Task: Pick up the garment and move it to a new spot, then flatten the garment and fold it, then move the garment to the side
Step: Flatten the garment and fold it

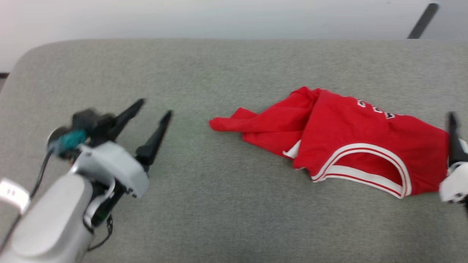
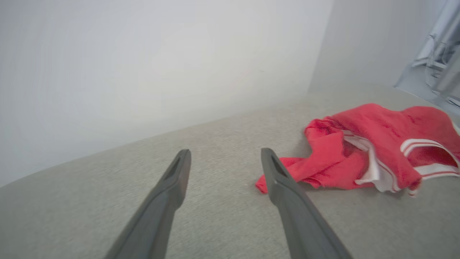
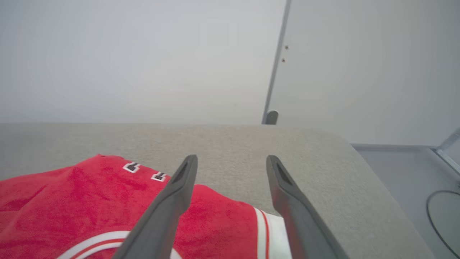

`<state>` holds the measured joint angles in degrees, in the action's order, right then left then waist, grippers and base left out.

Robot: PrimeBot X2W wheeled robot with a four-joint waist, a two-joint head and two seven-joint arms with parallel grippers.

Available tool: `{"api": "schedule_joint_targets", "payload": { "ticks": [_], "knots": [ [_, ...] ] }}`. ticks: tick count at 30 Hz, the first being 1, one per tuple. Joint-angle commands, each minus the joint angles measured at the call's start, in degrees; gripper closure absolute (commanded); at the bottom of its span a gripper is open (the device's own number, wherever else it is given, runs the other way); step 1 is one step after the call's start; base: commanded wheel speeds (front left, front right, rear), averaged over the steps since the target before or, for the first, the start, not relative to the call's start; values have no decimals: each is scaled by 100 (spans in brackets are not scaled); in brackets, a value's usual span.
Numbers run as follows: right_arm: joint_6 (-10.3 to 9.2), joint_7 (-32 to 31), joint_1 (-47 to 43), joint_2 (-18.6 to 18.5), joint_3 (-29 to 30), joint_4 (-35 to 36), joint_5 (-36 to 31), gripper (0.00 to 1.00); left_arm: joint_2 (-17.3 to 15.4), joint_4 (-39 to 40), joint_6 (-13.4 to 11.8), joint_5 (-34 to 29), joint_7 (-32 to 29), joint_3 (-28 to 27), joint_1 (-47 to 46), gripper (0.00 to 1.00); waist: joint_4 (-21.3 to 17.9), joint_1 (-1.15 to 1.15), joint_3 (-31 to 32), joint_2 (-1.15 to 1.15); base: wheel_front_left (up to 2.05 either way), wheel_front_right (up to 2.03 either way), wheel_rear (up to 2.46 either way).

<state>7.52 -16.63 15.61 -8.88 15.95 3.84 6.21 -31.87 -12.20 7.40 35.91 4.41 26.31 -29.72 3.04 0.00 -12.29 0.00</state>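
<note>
Garment (image 1: 347, 138) lies in a crumpled heap on the right half of the grey counter (image 1: 219, 204) in your head view. It is red side out. The white-and-red striped neckline trim curves along its near edge, and a sliver of white lining shows at the fold in the middle. A row of black, white-outlined characters runs along its far edge, too small for you to read. A narrow red flap trails off to the left, flat on the counter.

Your left end effector (image 1: 154, 109) sits over bare counter at the left, well apart from the garment, its two dark fingers spread wide with nothing between them. Your left wrist view agrees: the left end effector (image 2: 224, 154) is wide and the garment (image 2: 377, 144) lies off to the right. The tip of the trailing flap lines up just beside one finger there, but you cannot judge contact from that angle.

Your right end effector (image 1: 453, 138) is at the right edge of the head view, at the garment's right-hand end, with one dark finger showing. In the right wrist view the right end effector (image 3: 231, 160) stands wide and empty. The garment (image 3: 90, 201) lies beneath and to the left of the fingers, and its striped edge shows between them at the bottom. Beyond the fingertips you see bare counter and a pale wall (image 3: 143, 54).
</note>
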Motion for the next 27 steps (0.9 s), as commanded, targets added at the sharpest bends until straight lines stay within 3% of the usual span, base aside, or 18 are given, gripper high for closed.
{"api": "schedule_joint_targets", "payload": {
  "ticks": [1, 5, 10, 13, 22, 27],
  "knots": [
    [-6, 89, -148, 70, -124, 123, 48, 0, -103, 48, 13, 179, -225, 204, -216, 0, -194, 0, 146, 0, 0, 0, 0],
    [-6, 283, -341, 342, -318, 417, 279, 0, -127, 103, 7, 1249, -1422, 820, -781, 0, -358, 0, 190, 0, 0, 0, 0],
    [-6, 403, -512, 472, -405, 637, 450, 0, -59, -70, 7, 2824, -3377, 1248, -1308, 0, -553, 0, 116, 0, 0, 0, 0],
    [-6, 440, -577, 510, -418, 705, 457, 0, 45, -268, 6, 3305, -4239, 1412, -1529, 0, -679, 0, 43, 0, 0, 0, 0],
    [-6, 559, -419, 573, -562, 682, 501, 0, 750, -855, -200, 4044, -4971, 1495, -1736, 0, -1144, 0, -285, 0, 0, 0, 0],
    [-6, 666, -330, 588, -654, 544, 515, 0, 825, -1112, -246, 4113, -5033, 1471, -1840, 0, -1366, 0, -401, 0, 0, 0, 0]
  ]
}}
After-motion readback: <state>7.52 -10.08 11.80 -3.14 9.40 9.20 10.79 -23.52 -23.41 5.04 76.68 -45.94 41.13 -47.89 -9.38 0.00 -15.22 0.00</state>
